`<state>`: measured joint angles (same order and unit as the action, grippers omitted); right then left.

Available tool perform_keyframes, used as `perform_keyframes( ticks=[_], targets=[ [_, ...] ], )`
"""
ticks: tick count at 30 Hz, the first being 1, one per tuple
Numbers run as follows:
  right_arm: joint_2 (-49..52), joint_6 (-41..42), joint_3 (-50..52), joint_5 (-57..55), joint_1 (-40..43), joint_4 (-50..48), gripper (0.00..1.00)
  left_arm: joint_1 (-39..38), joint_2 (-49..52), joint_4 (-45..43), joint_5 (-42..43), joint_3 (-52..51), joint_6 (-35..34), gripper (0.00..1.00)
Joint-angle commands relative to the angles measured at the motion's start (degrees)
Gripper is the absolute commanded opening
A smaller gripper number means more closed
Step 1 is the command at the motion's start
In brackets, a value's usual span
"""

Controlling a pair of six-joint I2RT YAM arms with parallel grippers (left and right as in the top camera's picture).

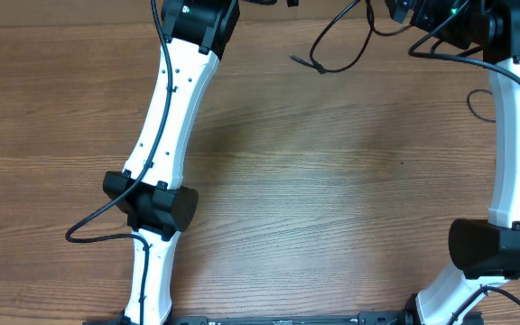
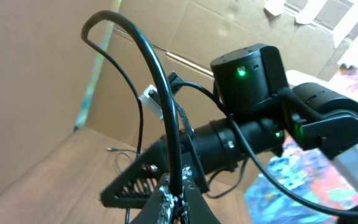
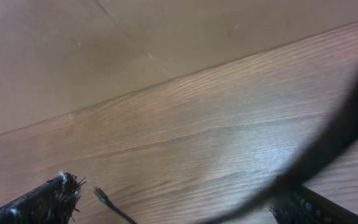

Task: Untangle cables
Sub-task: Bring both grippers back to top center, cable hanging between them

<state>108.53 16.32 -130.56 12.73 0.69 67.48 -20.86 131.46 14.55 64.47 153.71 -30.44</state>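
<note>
**Left jaws pinch a cable at the table's far edge**

The left gripper (image 2: 176,200) is clamped on a black cable (image 2: 160,93) that arcs up in front of the right arm's black wrist (image 2: 247,68). The right gripper (image 3: 176,202) hangs wide and empty over the table (image 1: 332,181). A blurred cord (image 3: 340,130) crosses its view. Cardboard (image 2: 36,74) stands behind.

the two arms (image 1: 171,99) are white with black joints (image 1: 156,206). black wires (image 1: 88,230) run along them. a green light (image 2: 242,73) glows.
</note>
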Motion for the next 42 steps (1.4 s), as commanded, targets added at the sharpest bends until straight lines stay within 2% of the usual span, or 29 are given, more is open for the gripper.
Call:
perform_keyframes(
  ticks=[1,9,16,20,24,29,31,32,35,36,39,42],
  targets=[
    [2.1,0.2,0.1,0.2,0.1,-1.6,0.98,-0.2,-5.5,-0.3,3.1,1.1,-5.0,0.04],
    [13.3,1.9,0.1,-2.3,1.5,-7.6,0.94,2.4,-16.2,-0.2,9.0,1.1,-14.7,0.05],
    [20.7,0.4,0.1,-13.9,5.1,-5.7,0.94,13.8,-23.3,0.6,13.5,1.1,-25.6,0.04],
    [21.4,-0.1,0.1,-15.1,7.3,-4.0,0.93,17.2,-23.1,1.5,16.6,1.0,-26.9,0.05],
    [20.4,-0.1,0.0,-15.0,7.8,-2.4,0.90,15.8,-22.3,5.4,16.0,1.0,-20.4,0.04],
    [16.7,-3.5,-0.1,-14.0,6.6,-2.0,0.66,12.4,-21.2,15.0,12.6,0.9,-6.9,0.04],
    [14.1,-5.2,-0.1,-13.4,5.9,-1.8,0.65,11.5,-21.0,21.1,9.0,0.9,-0.2,0.04],
    [12.8,-6.1,-0.1,-12.7,5.6,-1.5,0.68,11.1,-21.0,23.7,7.3,0.9,2.7,0.04],
    [7.9,-8.5,-0.1,-9.0,4.7,-0.2,0.95,9.5,-20.9,33.0,-1.5,0.9,14.0,0.04],
    [6.3,-9.8,-0.1,-7.2,4.5,0.1,0.99,8.6,-20.9,36.0,-4.9,0.9,17.9,0.04],
    [0.7,-15.3,-0.1,0.2,3.5,0.3,1.00,4.6,-20.3,42.3,-15.3,0.9,27.3,0.04],
    [-4.0,-24.4,-0.1,8.1,1.5,-0.5,1.00,0.1,-18.5,44.6,-22.9,0.9,29.5,0.04]
  ],
)
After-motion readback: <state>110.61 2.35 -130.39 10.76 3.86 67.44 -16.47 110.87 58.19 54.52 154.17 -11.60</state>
